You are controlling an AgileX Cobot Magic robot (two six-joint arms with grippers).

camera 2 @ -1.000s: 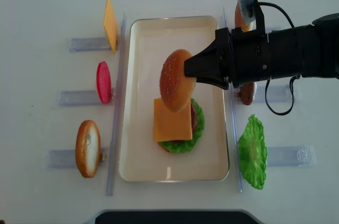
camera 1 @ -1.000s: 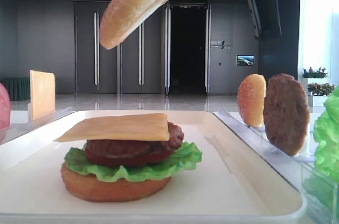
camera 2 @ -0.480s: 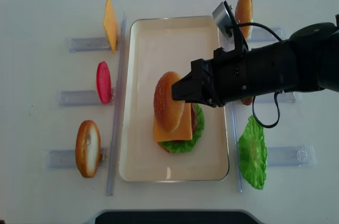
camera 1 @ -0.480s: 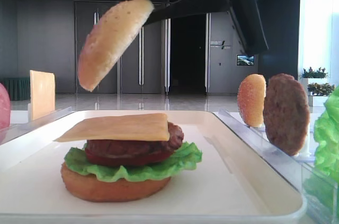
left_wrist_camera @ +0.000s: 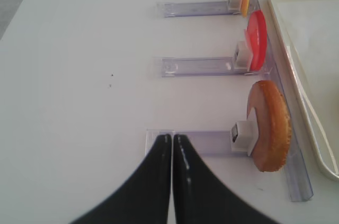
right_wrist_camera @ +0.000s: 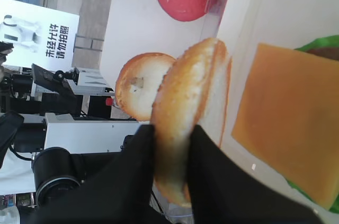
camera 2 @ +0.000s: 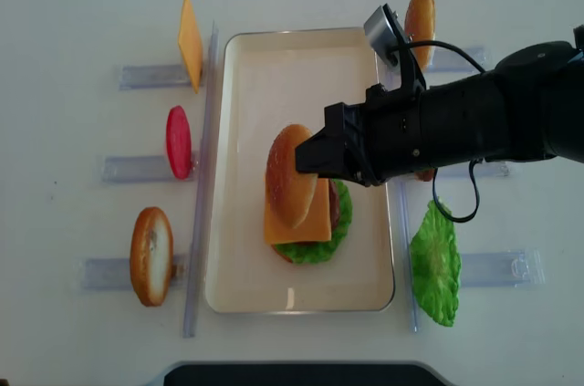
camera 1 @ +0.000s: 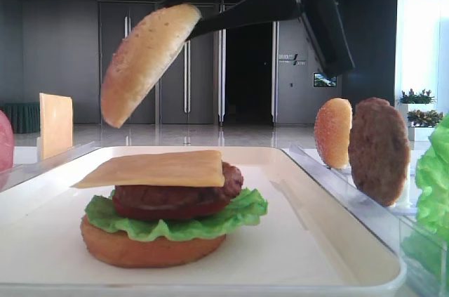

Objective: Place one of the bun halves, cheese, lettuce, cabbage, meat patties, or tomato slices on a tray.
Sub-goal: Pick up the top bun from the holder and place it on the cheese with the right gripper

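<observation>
The table holds four bun halves (camera 2: 290, 176), two cheese slices (camera 2: 190, 43), two lettuce leaves (camera 2: 435, 263), two meat patties (camera 1: 379, 150), two tomato slices (camera 2: 178, 141) and one tray (camera 2: 292, 57)

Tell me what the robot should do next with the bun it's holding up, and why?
Probably tip the top bun flat and lower it onto the cheese. The right pincer grips it by the edge, tilted, in the air above the stack, and the burger on the tray has no top yet.
</observation>
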